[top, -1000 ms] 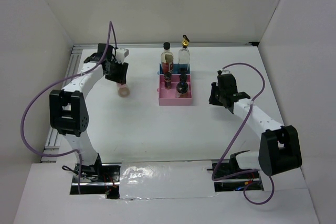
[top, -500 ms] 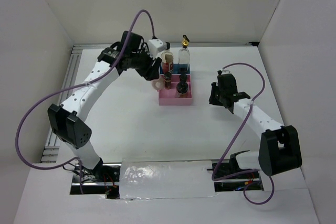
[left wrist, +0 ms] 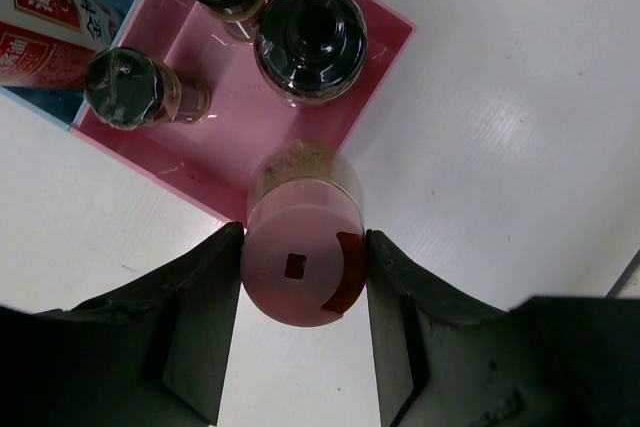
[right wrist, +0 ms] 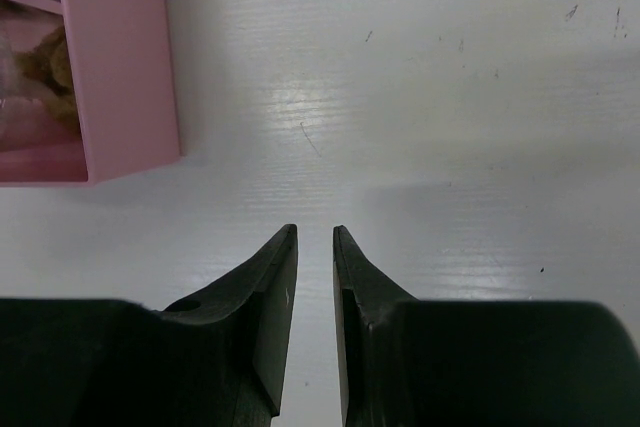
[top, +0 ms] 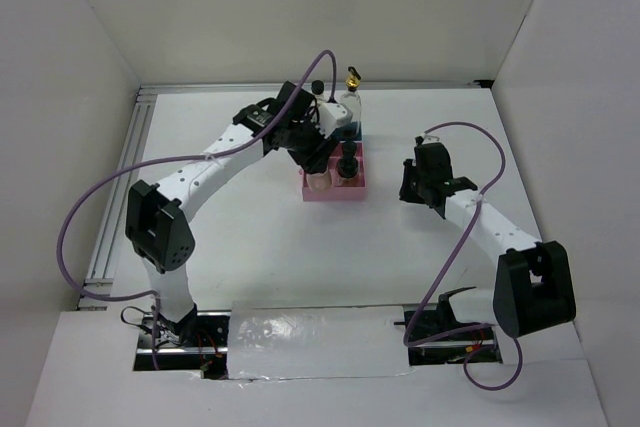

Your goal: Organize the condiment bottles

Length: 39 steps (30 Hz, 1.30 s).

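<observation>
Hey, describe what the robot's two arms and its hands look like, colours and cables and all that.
The left arm and right arm are white tubes with chunky black joint housings. A purple cable loops loosely along each. The left hand and right hand each have two matte black fingers, wedge-shaped and tapering towards the tip.
</observation>
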### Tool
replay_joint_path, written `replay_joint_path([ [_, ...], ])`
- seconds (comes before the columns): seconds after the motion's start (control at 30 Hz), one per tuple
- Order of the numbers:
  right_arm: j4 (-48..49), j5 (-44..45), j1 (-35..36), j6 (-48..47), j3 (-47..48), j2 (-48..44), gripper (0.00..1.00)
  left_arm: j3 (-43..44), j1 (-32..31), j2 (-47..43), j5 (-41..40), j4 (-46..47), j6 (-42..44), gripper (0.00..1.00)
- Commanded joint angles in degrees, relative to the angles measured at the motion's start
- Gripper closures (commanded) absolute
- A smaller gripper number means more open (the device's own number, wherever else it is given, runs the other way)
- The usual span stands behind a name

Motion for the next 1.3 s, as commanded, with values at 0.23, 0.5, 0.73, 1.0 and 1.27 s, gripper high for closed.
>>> replay_joint_path([
  [0.23,1.21,0.12,-0.67,-0.25,-0.37,-1.22,0.72,0.83,-0.74,3.05,-4.11,4.80,1.03,1.00],
  [0.5,1.21,-0.06,-0.93,-0.43,-0.37,-1.05,0.72,-1.80,-0.74,5.24,-4.11,8.75,2.00,1.00],
  [0.73,0.60,0.12,-1.11,-0.43,-0.81,-2.19,0.72,-2.24,0.31,8.50,-4.37,10.51,1.12,1.00],
  [1.0,0.33,0.03,-1.28,-0.25,-2.04,-3.16,0.72,-4.62,0.93,8.58,-3.49,11.92,0.25,0.90],
  [1.27,-0.10,0.29,-1.55,-0.43,-1.95,-3.77,0.72,-3.13,1.98,8.85,-1.74,9.99,-1.60,0.19],
])
